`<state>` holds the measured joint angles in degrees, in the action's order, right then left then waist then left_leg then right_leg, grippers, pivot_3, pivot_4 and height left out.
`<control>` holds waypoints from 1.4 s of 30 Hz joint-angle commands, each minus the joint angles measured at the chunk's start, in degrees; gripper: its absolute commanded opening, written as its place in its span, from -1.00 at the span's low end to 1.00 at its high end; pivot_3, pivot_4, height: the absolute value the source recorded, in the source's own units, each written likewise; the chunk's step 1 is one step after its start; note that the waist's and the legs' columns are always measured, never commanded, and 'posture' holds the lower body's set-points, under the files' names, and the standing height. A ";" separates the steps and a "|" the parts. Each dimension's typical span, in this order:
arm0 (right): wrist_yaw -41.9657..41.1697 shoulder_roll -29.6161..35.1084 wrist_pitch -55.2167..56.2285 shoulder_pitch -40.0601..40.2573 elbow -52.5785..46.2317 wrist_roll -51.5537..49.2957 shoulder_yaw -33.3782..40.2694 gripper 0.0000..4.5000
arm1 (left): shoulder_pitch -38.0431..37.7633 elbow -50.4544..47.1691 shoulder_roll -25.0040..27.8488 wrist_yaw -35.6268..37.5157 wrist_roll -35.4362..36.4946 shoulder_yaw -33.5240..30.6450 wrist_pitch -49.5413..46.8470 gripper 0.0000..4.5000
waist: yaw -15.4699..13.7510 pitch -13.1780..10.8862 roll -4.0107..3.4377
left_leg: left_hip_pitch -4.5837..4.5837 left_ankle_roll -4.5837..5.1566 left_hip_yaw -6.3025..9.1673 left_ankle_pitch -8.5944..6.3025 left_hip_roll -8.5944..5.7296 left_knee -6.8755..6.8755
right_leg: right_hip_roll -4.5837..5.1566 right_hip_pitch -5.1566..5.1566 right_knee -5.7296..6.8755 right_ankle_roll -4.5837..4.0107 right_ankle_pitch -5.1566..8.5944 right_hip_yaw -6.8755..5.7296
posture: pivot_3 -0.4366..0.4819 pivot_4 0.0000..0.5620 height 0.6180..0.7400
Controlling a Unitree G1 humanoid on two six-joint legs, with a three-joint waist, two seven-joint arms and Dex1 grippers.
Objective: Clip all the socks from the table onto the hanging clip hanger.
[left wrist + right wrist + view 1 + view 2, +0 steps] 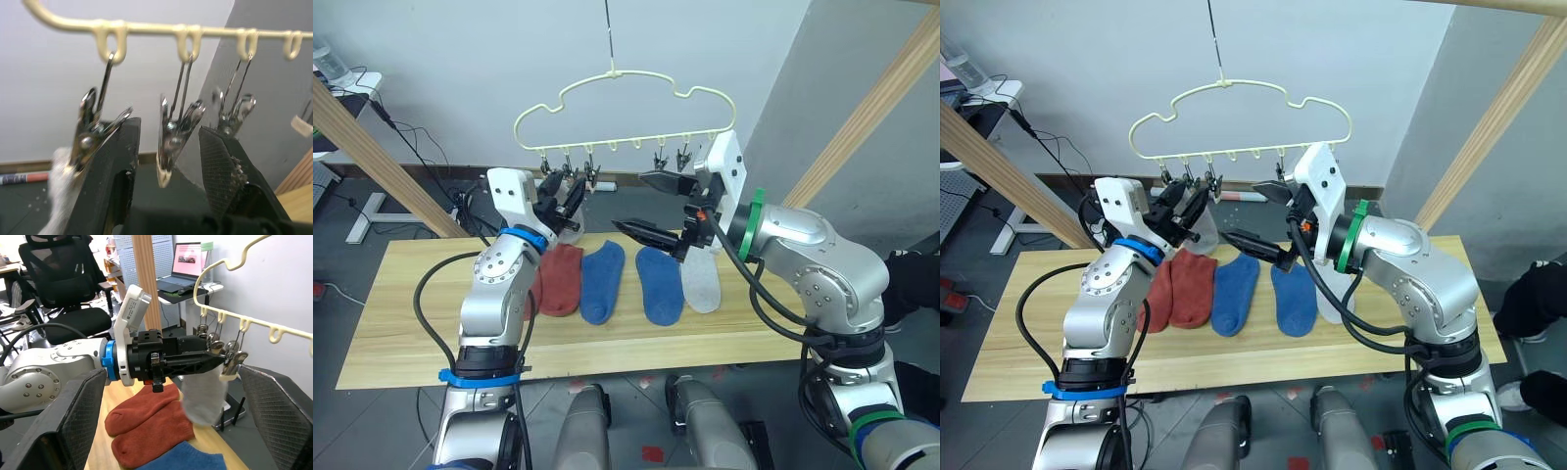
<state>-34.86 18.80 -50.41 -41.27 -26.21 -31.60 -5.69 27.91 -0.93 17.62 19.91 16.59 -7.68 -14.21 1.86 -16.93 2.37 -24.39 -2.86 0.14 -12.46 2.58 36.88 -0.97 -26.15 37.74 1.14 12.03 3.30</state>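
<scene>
Socks first: five lie in a row on the counter [401, 323], two rust-red socks [560, 279], two blue socks [604, 282] and a grey sock [701, 282]. The clip hanger [625, 110] hangs on a cord above them. Left hand [570, 196] is up at the hanger's left clips. Its wrist cam shows what the head cams can't: black fingers [115, 186] spread on either side of the middle clip [173, 139], not squeezing it. The right wrist cam shows a second grey sock [205, 399] dangling from a clip. Right hand [658, 208] hovers spread wide beside the hanger's right clips
</scene>
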 commanded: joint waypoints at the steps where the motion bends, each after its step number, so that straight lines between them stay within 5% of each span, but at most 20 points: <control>1: 0.27 0.11 1.42 -0.73 -1.82 -0.77 0.50 1.00 | 1.22 0.36 -0.39 0.17 -0.40 -0.02 1.98 -0.08 | 0.00 0.00 0.00 | 0.00 0.00 0.00 0.00 0.00 0.00 | 0.00 0.00 0.00 0.00 0.00 0.00 | -0.13 -0.03 1.00; 30: 1.33 -0.21 1.35 -1.06 -2.22 -1.27 0.47 1.00 | 4.84 4.73 -0.40 -0.45 -2.14 -0.13 7.66 -0.08 | 0.03 0.00 0.01 | -0.02 0.00 0.04 0.00 0.00 0.04 | 0.00 0.00 0.03 0.00 -0.01 -0.05 | -0.13 -0.03 1.00; 38: 1.73 -0.13 1.08 -0.25 -2.57 -1.51 0.34 1.00 | 4.30 4.04 -0.31 -0.39 -2.06 -0.21 7.87 -0.85 | 0.03 0.00 0.01 | -0.02 0.00 0.04 0.00 0.00 0.04 | 0.00 0.00 0.04 0.00 -0.01 -0.05 | -0.13 -0.02 1.00; 42: 1.44 0.50 1.26 0.48 -2.35 -1.26 -0.03 1.00 | 4.01 3.49 -0.02 -0.31 -1.79 -0.34 7.10 -0.96 | 0.02 0.00 0.01 | -0.02 0.00 0.05 0.00 0.00 0.04 | 0.00 0.00 0.04 0.00 -0.01 -0.05 | -0.12 -0.02 1.00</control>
<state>-33.38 19.07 -50.34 -40.90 -26.21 -32.26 -5.84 31.82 4.93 17.48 19.48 14.67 -7.67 -7.52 1.88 -16.93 2.37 -24.41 -2.86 0.18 -12.46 2.58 36.93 -0.97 -26.15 37.78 1.14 12.03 3.26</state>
